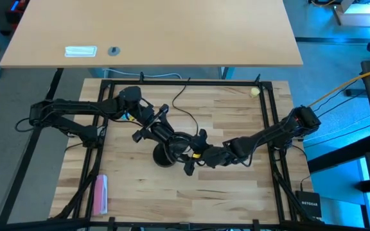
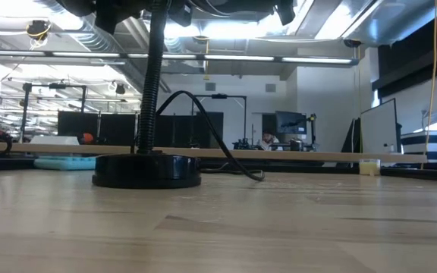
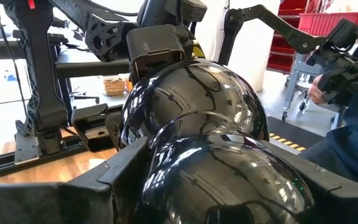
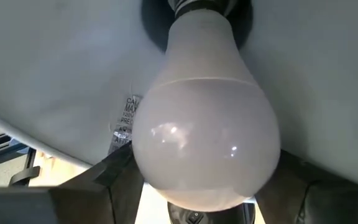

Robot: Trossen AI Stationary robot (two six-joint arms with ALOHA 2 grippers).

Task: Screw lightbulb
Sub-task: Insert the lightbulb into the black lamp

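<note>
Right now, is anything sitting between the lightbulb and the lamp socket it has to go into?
Nothing visible. In the right wrist view the lightbulb sits between the right gripper fingers, its narrow base already at the dark socket inside the lamp shade. The left gripper holds the shade's outside.

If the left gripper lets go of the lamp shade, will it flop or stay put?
Probably sags some: the lamp's gooseneck looks flexible. Tipping seems unlikely, since the base is wide and flat. The glossy shade may slip between the left gripper's fingers.
</note>
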